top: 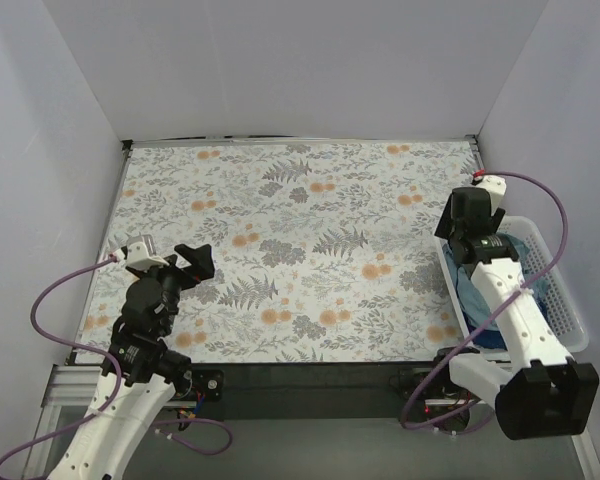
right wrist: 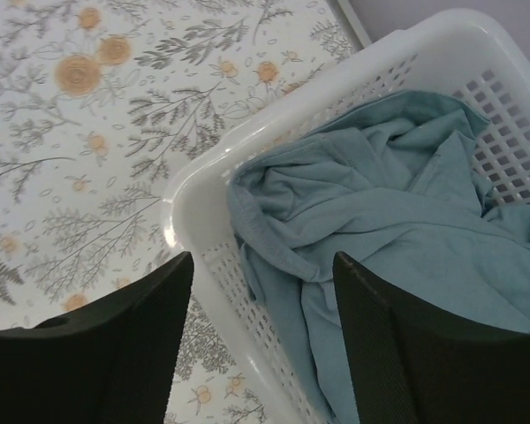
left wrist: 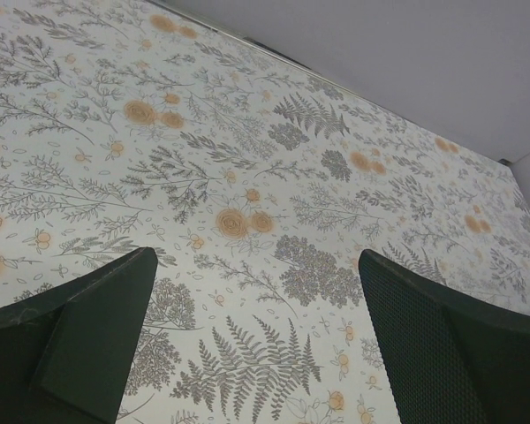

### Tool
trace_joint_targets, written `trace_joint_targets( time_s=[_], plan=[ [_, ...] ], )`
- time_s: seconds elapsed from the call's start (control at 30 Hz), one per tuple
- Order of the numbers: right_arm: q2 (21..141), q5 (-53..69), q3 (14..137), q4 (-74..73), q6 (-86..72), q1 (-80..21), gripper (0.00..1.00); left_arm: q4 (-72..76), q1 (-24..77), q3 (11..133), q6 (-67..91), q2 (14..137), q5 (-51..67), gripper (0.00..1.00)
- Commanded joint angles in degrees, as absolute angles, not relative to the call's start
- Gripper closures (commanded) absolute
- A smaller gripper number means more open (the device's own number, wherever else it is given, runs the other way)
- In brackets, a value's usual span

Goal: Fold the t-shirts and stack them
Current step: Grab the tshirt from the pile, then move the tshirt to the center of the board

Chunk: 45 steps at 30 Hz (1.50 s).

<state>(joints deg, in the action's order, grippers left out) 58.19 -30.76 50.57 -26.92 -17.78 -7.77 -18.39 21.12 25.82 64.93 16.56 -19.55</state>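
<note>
Floral bench point(top: 300, 200) lies under my spread left hand point(left wrist: 256, 256). My right hand point(right wrist: 263, 258) hangs spread over the t-shirt point(right wrist: 397, 212) in the basket point(right wrist: 247, 141).

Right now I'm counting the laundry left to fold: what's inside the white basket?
A crumpled slate-blue t-shirt fills most of the white lattice basket. A darker blue t-shirt beneath it is partly visible.

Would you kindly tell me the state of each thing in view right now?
slate-blue t-shirt: crumpled, unfolded, in the basket.
darker blue t-shirt: in the basket, mostly hidden.
basket: upright.
left claw: open, empty.
right claw: open, empty, over the basket rim.
</note>
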Motion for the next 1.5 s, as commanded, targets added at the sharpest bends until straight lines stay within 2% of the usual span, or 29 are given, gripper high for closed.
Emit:
trace_joint_targets(
  time_s=[0.0, 0.1, 0.27, 0.33, 0.6, 0.7, 0.73, 0.83, 0.9, 1.03, 1.1, 1.17, 1.3, 1.33, 1.43, 1.47],
  plan=[
    [64.23, -35.70, 54.75, -24.61, -17.68, -5.19, 0.31, -17.58, 21.27, 24.96, 63.90, 15.12, -21.18, 0.02],
    [71.26, -28.49, 56.08, -23.21, -13.46, -2.90, 0.34, -17.40, 21.27, 24.87, 63.72, 14.42, -21.10, 0.02],
    [74.09, -19.54, 53.10, -18.30, -8.62, -0.53, 0.41, -17.31, 21.53, 24.70, 63.54, 13.98, -20.92, 0.02],
    [74.35, -16.28, 51.95, -16.62, -8.44, 1.47, 0.48, -17.23, 21.53, 24.61, 63.54, 13.97, -20.83, 0.02],
    [77.25, -11.87, 47.38, -11.87, -7.91, 3.86, 0.57, -16.96, 21.71, 24.52, 63.19, 14.41, -20.48, 0.02],
    [77.17, -10.99, 46.15, -10.72, -7.82, 4.13, 0.66, -16.96, 21.71, 24.52, 63.11, 14.59, -20.21, 0.02],
    [76.99, -11.07, 46.14, -10.81, -7.91, 4.13, 0.77, -16.96, 21.71, 24.52, 63.11, 14.50, -20.21, 0.02],
    [73.93, -9.76, 47.19, -12.64, -8.00, 4.04, 0.99, -16.88, 21.71, 24.52, 63.10, 14.76, -19.86, 0.02],
    [71.47, -10.72, 49.30, -15.19, -8.52, 3.52, 0.99, -16.88, 21.80, 24.52, 63.02, 15.03, -19.69, 0.02],
    [66.62, -11.25, 61.22, -22.92, -8.35, 0.19, 0.99, -16.61, 21.71, 24.52, 62.84, 15.38, -19.51, 0.02],
    [67.32, -12.04, 72.73, -27.76, -7.91, -3.85, 0.99, -16.61, 21.80, 24.43, 62.93, 15.73, -19.60, 0.02],
    [68.99, -12.65, 85.26, -30.40, -7.39, -10.43, 0.99, -16.61, 21.80, 24.52, 62.93, 15.99, -19.60, 0.02],
    [76.09, -12.30, 101.63, -32.17, -7.38, -25.19, 0.99, -16.61, 21.80, 24.61, 62.93, 16.43, -19.86, 0.02],
    [77.51, -12.65, 104.56, -32.08, -7.38, -31.58, 0.99, -16.61, 21.71, 24.61, 62.93, 16.52, -19.95, 0.02],
    [84.27, -11.70, 112.48, -31.64, -7.12, -42.58, 0.99, -16.61, 21.71, 24.70, 63.02, 16.70, -20.13, 0.02],
    [85.94, -10.99, 113.72, -31.81, -7.21, -44.71, 0.96, -16.61, 21.71, 24.61, 62.93, 16.70, -20.21, 0.02]
  ],
)
